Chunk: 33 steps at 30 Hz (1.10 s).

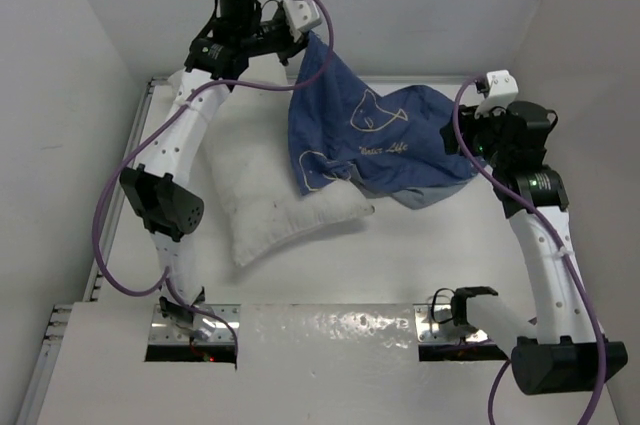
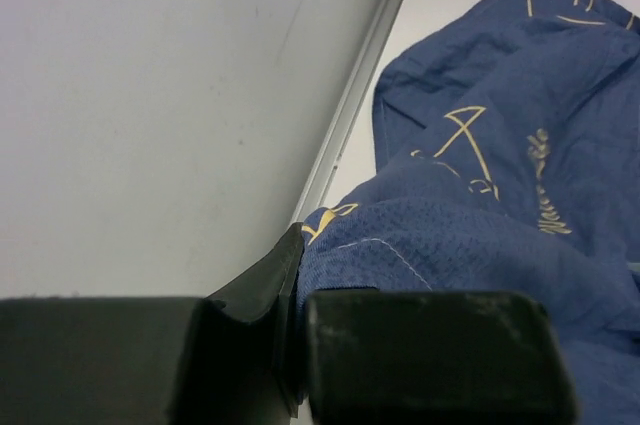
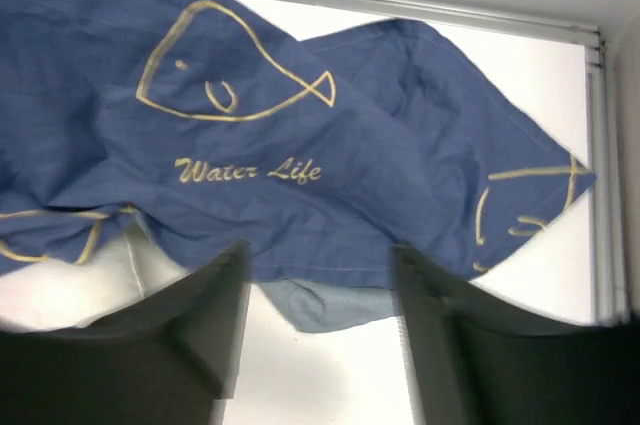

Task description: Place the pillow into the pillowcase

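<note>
Now, left tool (image 2: 290,345) pinching pillowcase (image 1: 370,135) corner up high; right tool (image 3: 320,315) spread, well off the hem. Pillow (image 1: 270,207) on surface (image 1: 420,265), partly under cloth. Best: grip that hem, stretch the mouth wide.

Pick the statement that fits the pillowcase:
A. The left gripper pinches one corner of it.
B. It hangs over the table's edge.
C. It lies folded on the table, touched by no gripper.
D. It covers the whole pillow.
A: the left gripper is shut on a corner of the pillowcase and holds it up, while much of the pillow lies bare on the table.
</note>
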### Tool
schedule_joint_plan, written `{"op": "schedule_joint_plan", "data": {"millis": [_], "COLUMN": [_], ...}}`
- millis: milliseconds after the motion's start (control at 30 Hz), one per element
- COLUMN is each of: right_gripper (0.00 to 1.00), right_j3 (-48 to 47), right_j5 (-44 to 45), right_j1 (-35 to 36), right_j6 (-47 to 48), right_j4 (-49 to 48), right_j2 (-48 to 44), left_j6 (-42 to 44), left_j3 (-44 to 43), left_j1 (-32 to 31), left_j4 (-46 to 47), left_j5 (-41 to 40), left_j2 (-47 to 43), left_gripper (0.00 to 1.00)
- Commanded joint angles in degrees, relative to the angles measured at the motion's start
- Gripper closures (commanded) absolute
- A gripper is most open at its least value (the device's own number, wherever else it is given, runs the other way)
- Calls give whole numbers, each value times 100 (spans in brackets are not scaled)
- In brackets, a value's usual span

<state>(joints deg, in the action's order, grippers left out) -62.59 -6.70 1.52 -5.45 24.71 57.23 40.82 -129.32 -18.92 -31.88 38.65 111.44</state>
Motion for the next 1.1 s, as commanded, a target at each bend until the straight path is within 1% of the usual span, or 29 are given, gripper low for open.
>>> {"op": "schedule_joint_plan", "data": {"millis": [0,67,100,133,167,233,267,333,400,433,467,500,533,567,633,700,733,767,800,833,867,900,933,1033,1067], "right_gripper": [30,20,10,4,1,1,1,1,1,1,1,1,1,1,2,15,25,38,69,83,95,100,100,100,100], "right_j3": [1,-34,-26,1,36,-42,-208,-498,-561,-562,-501,-448,-317,-272,-306,-595,-884,-1043,-1193,-1464,-1589,-1694,-1930,-2449,-2582], "right_j5": [-635,-894,-903,-668,-518,-438,-464,-673,-692,-658,-466,-290,-97,184,370,511,486,398,189,100,20,-146,-243,-620,-709], "right_j1": [-3,260,426,646,1118,1542,1919,2394,2694,2844,3106,3222,3362,3399,3408,3416,3408,3408,3416,3434,3451,3460,3487,3592,3662], "right_j6": [237,483,510,588,789,879,784,590,283,134,37,-78,-409,-595,-1121,-1273,-1326,-1335,-1344,-1379,-1379,-1345,-1275,-1099,-1029], "right_j4": [-424,-186,-186,-255,-561,-905,-1333,-1931,-2389,-2888,-3119,-3374,-3916,-4165,-4570,-4554,-4406,-4309,-4203,-4037,-3966,-3895,-3782,-3614,-3605], "right_j2": [216,489,621,875,1008,1437,1605,2078,2318,2423,2624,2731,2845,3125,3451,3959,4119,4260,4470,4542,4586,4578,4534,4210,4104], "left_j6": [-215,-215,-232,-232,-241,-241,-241,-241,-241,-232,-241,-241,-267,-293,-425,-696,-820,-960,-1188,-1312,-1444,-1689,-1804,-2034,-2025], "left_j3": [3,-32,-32,-50,-41,-24,-15,38,117,152,170,213,223,223,231,275,293,310,319,319,302,276,232,-128,-407], "left_j1": [28,28,28,28,28,37,29,28,28,28,37,37,37,46,55,81,125,143,160,186,204,222,248,257,257], "left_j4": [419,428,428,428,437,454,472,533,595,665,700,735,779,806,902,1016,1191,1271,1368,1516,1588,1745,1816,2184,2299], "left_j5": [-209,-209,-209,-218,-261,-314,-384,-481,-701,-780,-954,-1035,-1105,-1210,-1307,-1439,-1518,-1684,-1781,-1904,-2201,-2378,-2859,-3766,-4404], "left_j2": [-281,-280,-280,-272,-263,-254,-263,-289,-342,-359,-377,-386,-395,-395,-395,-421,-439,-447,-474,-483,-491,-518,-526,-518,-509], "left_gripper": [100,100,100,100,100,100,100,100,100,100,100,100,100,100,100,100,100,100,100,100,100,100,100,100,100]}}
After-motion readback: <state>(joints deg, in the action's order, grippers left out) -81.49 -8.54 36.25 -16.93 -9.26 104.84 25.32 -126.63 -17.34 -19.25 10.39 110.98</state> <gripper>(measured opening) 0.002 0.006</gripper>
